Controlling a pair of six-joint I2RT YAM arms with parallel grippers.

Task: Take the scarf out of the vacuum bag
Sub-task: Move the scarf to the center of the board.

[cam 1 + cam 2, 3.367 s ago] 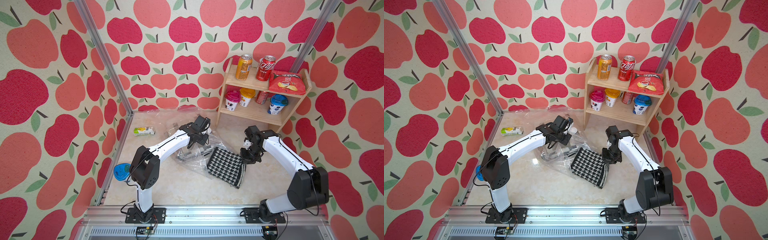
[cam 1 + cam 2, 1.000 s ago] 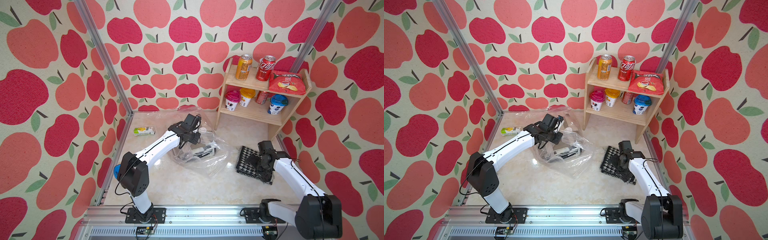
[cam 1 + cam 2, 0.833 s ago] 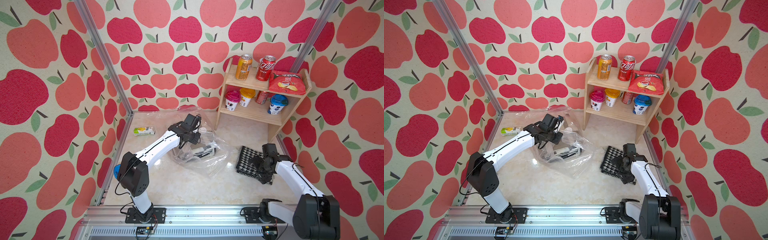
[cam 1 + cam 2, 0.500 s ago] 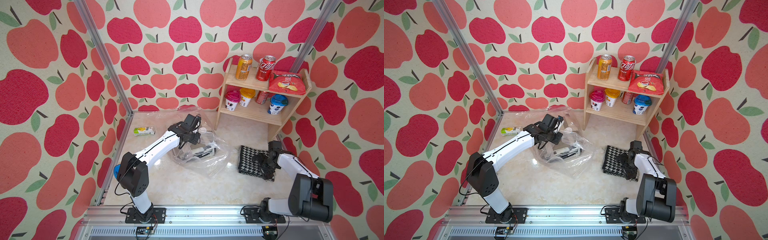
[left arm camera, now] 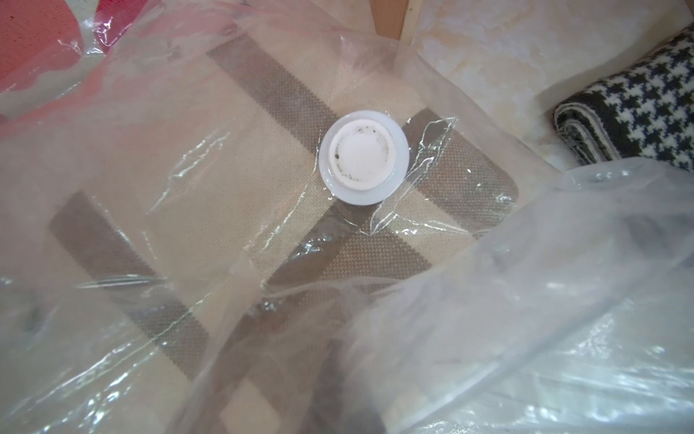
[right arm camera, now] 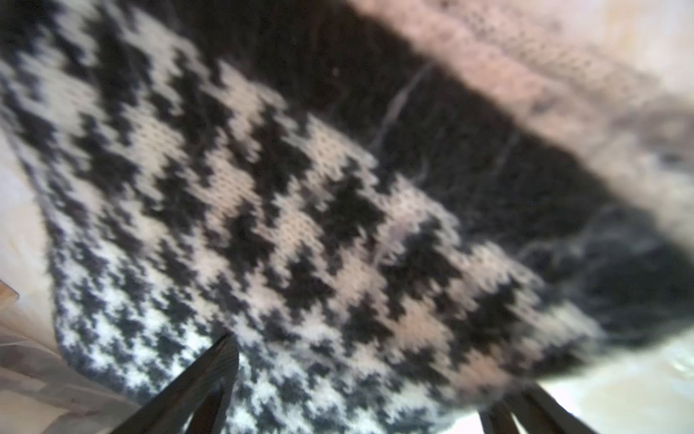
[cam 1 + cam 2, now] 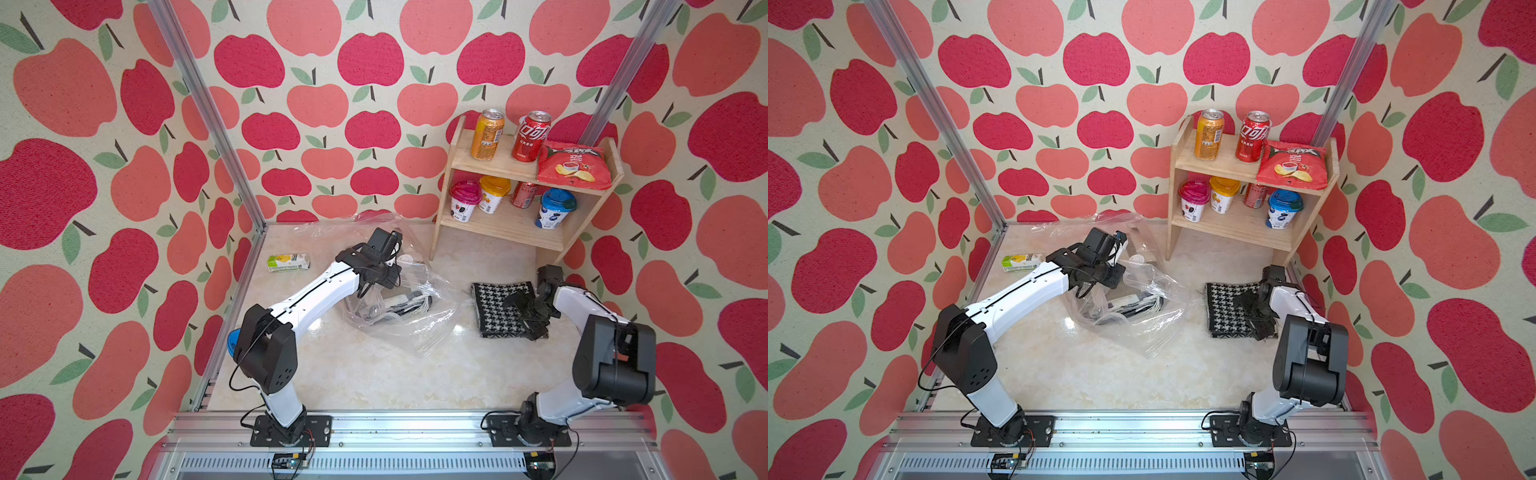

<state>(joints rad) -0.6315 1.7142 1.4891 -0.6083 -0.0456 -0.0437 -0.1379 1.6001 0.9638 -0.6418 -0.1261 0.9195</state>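
The black-and-white houndstooth scarf (image 7: 496,309) (image 7: 1223,311) lies flat on the table at the right, outside the vacuum bag (image 7: 409,322) (image 7: 1144,328). My right gripper (image 7: 527,318) (image 7: 1254,316) hovers open over the scarf's right part, one finger on each side. In the right wrist view the scarf (image 6: 300,225) fills the picture between the spread fingertips (image 6: 221,360). My left gripper (image 7: 380,282) is shut on the crumpled bag near its white valve cap (image 5: 363,156); plastic (image 5: 488,300) hides the fingers. A dark and white bundle (image 7: 405,302) shows through the bag.
A wooden shelf (image 7: 505,232) with cans, cups and a chip bag stands at the back right, just behind the scarf. A green and yellow carton (image 7: 288,262) lies at the back left. A blue object (image 7: 232,338) sits by the left wall. Apple-print walls close three sides.
My right arm has folded back toward the right wall and the gripper has turned over the scarf, which moved clearly to the right and straightened. The left arm and bag have not moved.
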